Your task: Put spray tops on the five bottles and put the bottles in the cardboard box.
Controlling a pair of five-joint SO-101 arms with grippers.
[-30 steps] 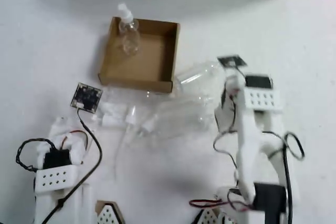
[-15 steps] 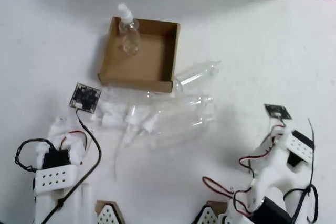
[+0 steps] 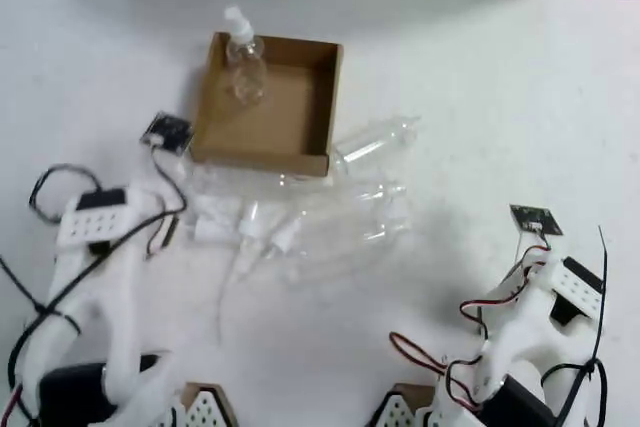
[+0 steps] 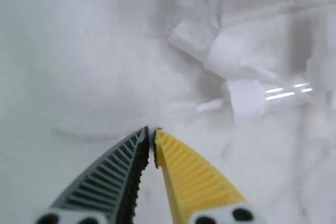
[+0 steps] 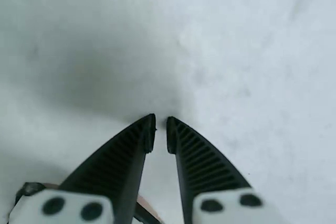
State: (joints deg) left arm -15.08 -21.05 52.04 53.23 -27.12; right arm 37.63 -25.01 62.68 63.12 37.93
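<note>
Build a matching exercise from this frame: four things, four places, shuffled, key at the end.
Things
1. capped bottle
2. uncapped bottles
3. left tool
4. right tool

Places
A. over bare table, away from the bottles
B. in the cardboard box
C. aimed at the loose spray tops
D. lying on the table beside the box

Pairs: 1-B, 2-D, 3-C, 4-A

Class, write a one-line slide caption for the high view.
One spray-topped bottle sits in the cardboard box; uncapped clear bottles and loose spray tops lie beside it on the table.
</note>
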